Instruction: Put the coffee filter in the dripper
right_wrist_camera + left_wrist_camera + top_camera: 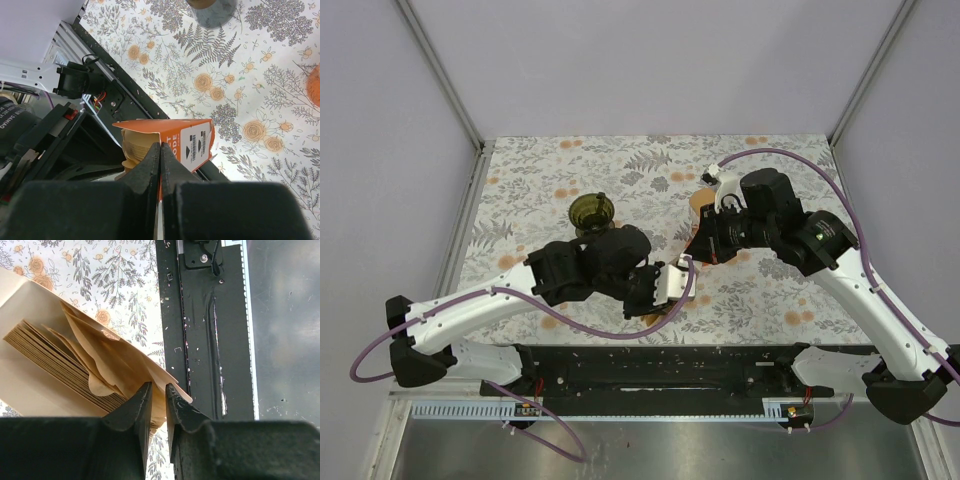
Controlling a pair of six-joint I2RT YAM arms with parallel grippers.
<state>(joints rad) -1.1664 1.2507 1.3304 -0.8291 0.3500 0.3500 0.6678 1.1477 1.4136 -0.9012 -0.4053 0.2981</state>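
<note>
Right jaws clamped on the filter box [197,147], left jaws about to pinch the front coffee filter [130,365] at the box's mouth: draw slowly so only one sheet leaves for the dripper [592,212].

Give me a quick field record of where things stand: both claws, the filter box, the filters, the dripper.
left claw: part open at the edge of one loose coffee filter at the box mouth
right claw: shut on a flap of the orange filter box, holding it off the table
filter stack: in the box
dripper: upright on the floral table, apart from both claws
status: filter not yet in dripper
</note>
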